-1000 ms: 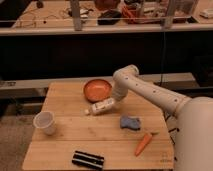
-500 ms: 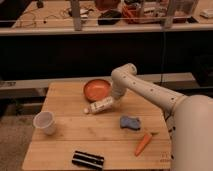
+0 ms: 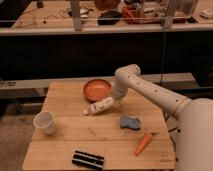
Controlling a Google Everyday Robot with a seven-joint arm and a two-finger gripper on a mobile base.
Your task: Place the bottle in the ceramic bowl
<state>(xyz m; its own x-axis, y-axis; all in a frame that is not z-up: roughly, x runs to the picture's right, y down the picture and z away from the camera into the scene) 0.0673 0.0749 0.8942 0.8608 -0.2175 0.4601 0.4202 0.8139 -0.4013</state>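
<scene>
Bottle [image 3: 101, 106] lies aslant on the wooden table [image 3: 65, 97], just in front of the ceramic bowl [image 3: 97, 89] and outside it. Its small cap points toward the left front and its base end points toward my gripper [image 3: 116, 102]. My gripper is down at that base end, just right of the bowl's rim, with its fingers clamped together on the bottle. Whether the bottle rests on the wood or hangs a little above it, I cannot tell.

Against half a second ago and a full second ago, very little differs. The bottle keeps the same slant and the same place before the ceramic bowl. My gripper sits at the same end of it, closed as before. My arm [image 3: 150, 92] reaches in from the right along much the same line, its bend shifted only slightly. Everything else on the table lies where it lay.

Counting now: one bottle and one ceramic bowl. One translucent white cup [image 3: 44, 122] stands upright near the table's left edge, well apart from the bottle. One blue sponge [image 3: 130, 122] lies to the right front of the bottle. One carrot [image 3: 143, 143] lies slantwise near the right front corner. One flat black object [image 3: 88, 159] lies at the front edge. One arm, one gripper.
</scene>
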